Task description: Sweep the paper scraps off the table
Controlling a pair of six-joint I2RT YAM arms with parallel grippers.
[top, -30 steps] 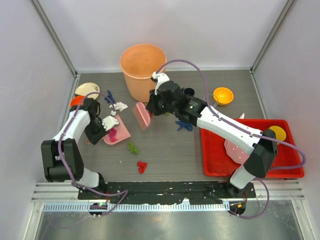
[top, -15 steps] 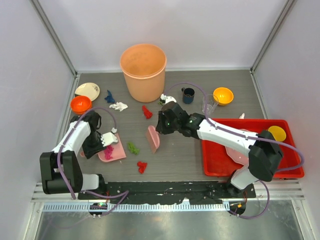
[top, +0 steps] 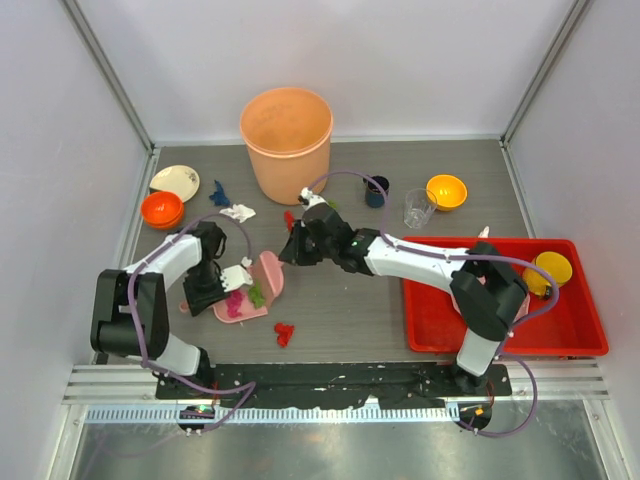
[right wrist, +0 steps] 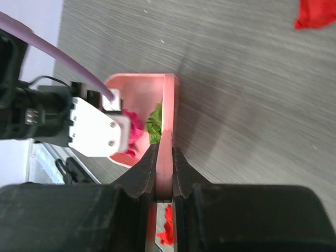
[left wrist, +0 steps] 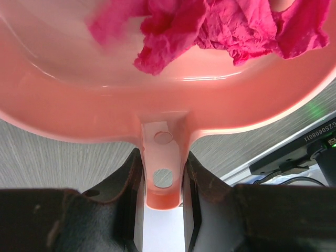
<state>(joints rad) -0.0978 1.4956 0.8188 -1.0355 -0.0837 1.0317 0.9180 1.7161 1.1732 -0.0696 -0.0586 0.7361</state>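
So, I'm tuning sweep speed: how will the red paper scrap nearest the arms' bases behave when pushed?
The red paper scrap looks thin and crumpled, so it is probably very light, sliding or tumbling at a touch. Its loose folds may flatten and slip under the edge of the pink scraper.

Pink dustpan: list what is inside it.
A crumpled magenta scrap and a green scrap lie in the dustpan. The left arm's white wrist block and the pink board hide part of its floor.

One partly readable mark: a white serial on the black bar (left wrist: 297, 153), starting roughly "1108090"; the rest is unclear.
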